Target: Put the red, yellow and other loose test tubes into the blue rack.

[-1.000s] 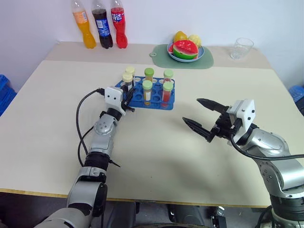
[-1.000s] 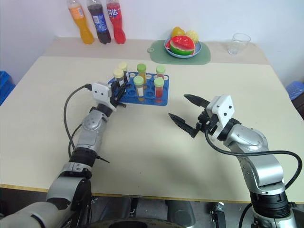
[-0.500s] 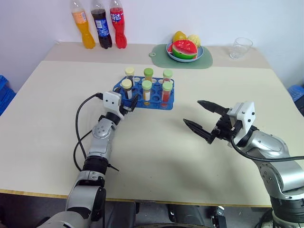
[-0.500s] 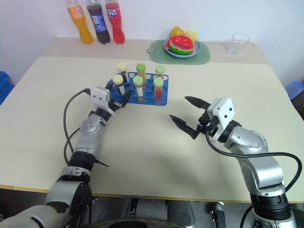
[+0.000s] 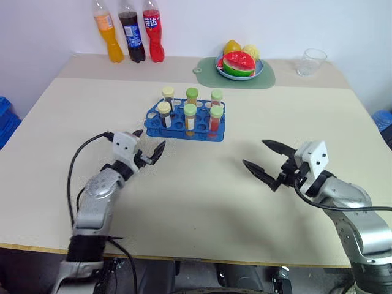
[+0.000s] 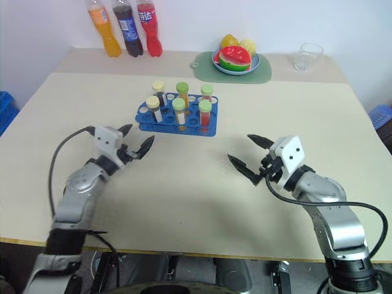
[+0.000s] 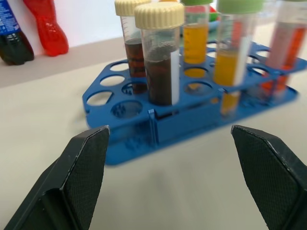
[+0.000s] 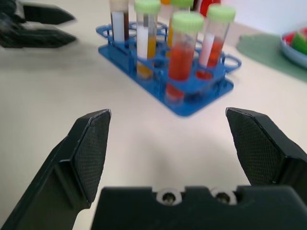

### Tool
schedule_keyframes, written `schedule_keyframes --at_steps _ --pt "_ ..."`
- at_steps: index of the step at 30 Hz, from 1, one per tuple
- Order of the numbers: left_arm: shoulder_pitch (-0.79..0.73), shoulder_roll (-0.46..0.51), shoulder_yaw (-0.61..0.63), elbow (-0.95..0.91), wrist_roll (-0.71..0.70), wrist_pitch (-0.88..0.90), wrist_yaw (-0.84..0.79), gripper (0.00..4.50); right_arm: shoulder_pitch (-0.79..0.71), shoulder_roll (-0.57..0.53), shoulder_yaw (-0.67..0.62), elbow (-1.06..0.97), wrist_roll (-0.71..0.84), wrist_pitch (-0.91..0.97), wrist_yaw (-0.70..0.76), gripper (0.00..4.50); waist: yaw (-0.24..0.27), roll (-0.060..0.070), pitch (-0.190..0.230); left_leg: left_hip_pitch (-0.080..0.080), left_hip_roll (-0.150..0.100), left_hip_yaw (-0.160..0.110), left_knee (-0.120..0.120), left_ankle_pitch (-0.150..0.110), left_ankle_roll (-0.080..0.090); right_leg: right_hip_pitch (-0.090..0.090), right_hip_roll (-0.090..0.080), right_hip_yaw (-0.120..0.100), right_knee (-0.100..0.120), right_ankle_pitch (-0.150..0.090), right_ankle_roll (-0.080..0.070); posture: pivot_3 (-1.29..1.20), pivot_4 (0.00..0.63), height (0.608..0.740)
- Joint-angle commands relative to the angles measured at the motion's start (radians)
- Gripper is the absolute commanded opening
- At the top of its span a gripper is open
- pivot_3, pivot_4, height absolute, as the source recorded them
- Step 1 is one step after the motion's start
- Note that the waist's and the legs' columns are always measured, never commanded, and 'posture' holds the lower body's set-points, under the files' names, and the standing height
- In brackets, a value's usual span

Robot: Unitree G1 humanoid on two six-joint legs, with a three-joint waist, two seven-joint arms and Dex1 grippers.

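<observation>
Rack (image 5: 185,123): toward table's (image 5: 202,202) far edge, six tubes (image 5: 189,116) upright inside.
Left gripper (image 5: 149,144): wide open, empty.
Right gripper (image 5: 264,160): wide open, empty.

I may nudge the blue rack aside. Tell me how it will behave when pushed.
The blue rack looks like thin plastic, so it probably slides easily on the smooth table. The capped tubes stand well above its holes, making it top-heavy; a high or sudden push might rock or tip them. Push low.
</observation>
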Motion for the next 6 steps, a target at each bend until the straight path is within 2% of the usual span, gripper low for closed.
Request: schedule_keyframes --at_steps 1,6 --pt "0.057 0.062 0.055 -0.147 -0.084 0.069 -0.063 4.18 0.056 -0.031 -0.082 -0.028 0.014 -0.034 0.028 4.24 -0.001 0.0 0.0 0.0 0.0 0.0 0.0 0.0 0.0 0.0 0.0 0.0 0.0 0.0 0.0 0.0 0.15 0.74" --pt "0.159 0.161 0.134 -0.257 -0.173 0.155 -0.13 4.18 0.15 -0.051 -0.172 0.013 0.021 -0.091 0.087 4.24 -0.003 0.0 0.0 0.001 0.001 0.001 -0.001 0.0 0.001 0.0 0.001 0.0 0.0 0.0 0.0 0.0 0.15 0.74"
